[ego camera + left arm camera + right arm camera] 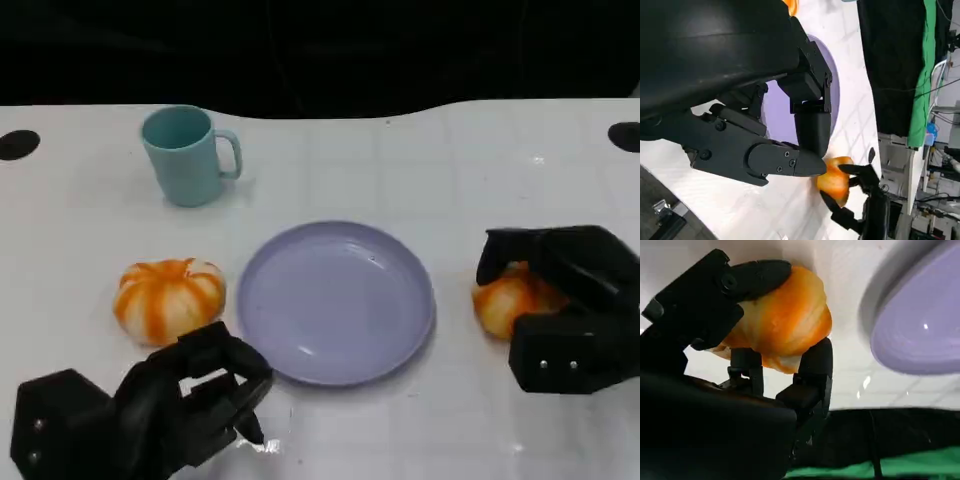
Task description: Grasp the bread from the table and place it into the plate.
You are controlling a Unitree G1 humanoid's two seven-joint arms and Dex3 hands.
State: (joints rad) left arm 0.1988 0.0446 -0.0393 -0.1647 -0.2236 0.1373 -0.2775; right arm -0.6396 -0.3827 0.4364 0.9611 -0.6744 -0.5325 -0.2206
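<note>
Two breads, one plate (400, 345), one mug (185, 155). My right hand (565, 310) grasps bread (508, 298), just right of plate, near round, no clear long axis. My left hand (150, 405) curled on nothing; second bread (168, 297) just beyond it.

Bread (508, 300) was mostly hidden under right hand (565, 305) fingers; left hand (150, 410) was cut off by frame bottom.

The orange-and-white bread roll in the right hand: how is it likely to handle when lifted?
The orange-and-white bread roll is rounded and lobed, so it could roll if released on the table. It probably is light and somewhat soft. The right hand wraps fingers around it from both sides, which should stop slipping.
</note>
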